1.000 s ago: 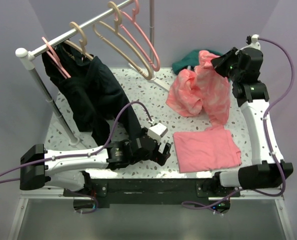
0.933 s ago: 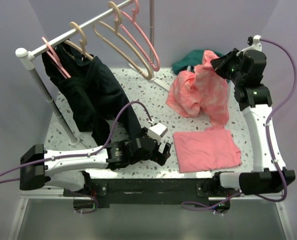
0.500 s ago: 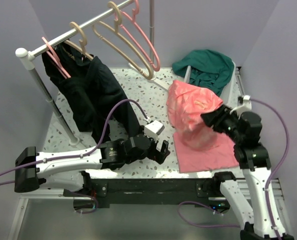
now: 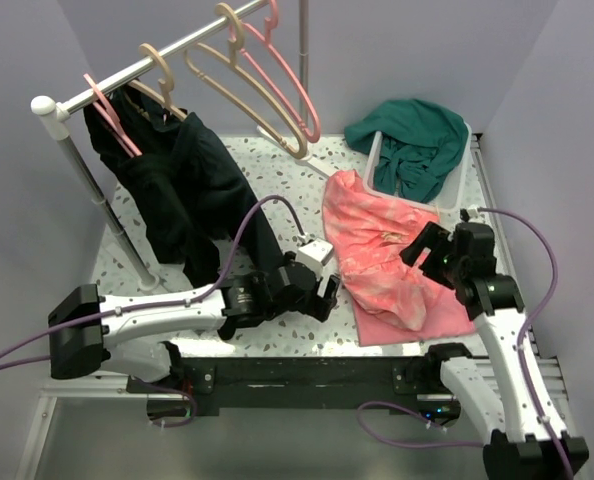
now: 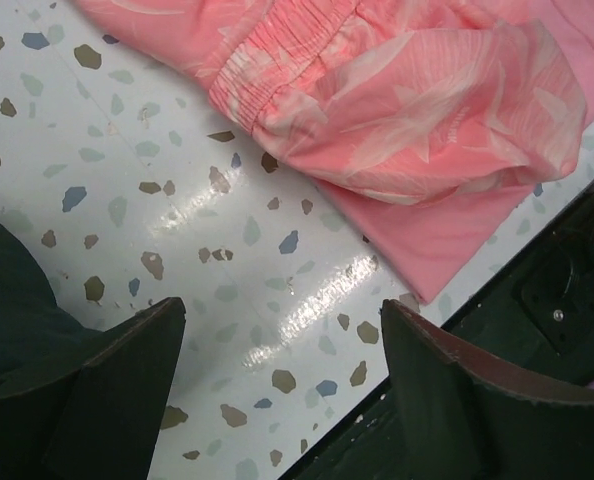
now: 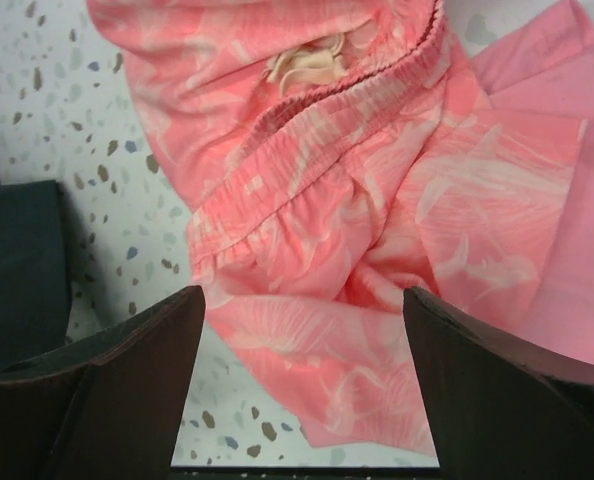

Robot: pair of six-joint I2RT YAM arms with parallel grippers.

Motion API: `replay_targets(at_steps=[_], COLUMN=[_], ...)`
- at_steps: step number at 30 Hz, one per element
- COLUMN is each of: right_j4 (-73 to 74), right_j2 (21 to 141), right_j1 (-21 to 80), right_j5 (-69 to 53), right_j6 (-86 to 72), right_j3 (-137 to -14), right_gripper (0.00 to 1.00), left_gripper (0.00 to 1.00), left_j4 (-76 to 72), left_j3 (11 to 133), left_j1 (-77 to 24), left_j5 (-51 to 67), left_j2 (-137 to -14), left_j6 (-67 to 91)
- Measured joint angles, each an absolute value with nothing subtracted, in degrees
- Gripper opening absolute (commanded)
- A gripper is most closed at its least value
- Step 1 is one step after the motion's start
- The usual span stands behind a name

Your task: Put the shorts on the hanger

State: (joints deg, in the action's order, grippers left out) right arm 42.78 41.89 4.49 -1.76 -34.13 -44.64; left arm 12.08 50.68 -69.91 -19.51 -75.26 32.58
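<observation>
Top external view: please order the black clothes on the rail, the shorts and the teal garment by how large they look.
1. black clothes: largest, though they hang higher, nearer the camera, which may enlarge them.
2. shorts: spread out, clearly smaller.
3. teal garment: bunched up, smallest.

Shorts (image 4: 377,245) atop cloth (image 4: 447,315), right of rack (image 4: 157,60)

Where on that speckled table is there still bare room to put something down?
The bare stretch lies mid-table, between the hanging dark garment and the shorts, beyond the left gripper. The right side is crowded: shorts over a pink cloth, a bin holding a teal garment.
</observation>
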Motion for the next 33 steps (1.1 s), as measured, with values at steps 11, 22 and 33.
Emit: replay_targets(at_steps=[11,22,33], right_j4=[30.3,23.9,25.2], right_j2=[61.8,61.6,53.7], right_j1=[4.5,4.5,4.5], right_j5=[3.7,0.6,-0.6], right_j6=[-33.8,-33.9,-33.6], right_j3=[-45.1,-42.6,-37.1], right_gripper=[0.64,0.64,0.29], left_gripper=[0.56,0.74,0.72], left_j4=[10.3,12.6,2.9], left_j3=[62.4,73.7,65.3], left_j1=[-64.5,-61.9,-57.3], left_j5=[-17.2,-19.7,-12.3], left_j2=[-92.9,-107.2,-107.2], left_j6=[35.5,40.1,42.7])
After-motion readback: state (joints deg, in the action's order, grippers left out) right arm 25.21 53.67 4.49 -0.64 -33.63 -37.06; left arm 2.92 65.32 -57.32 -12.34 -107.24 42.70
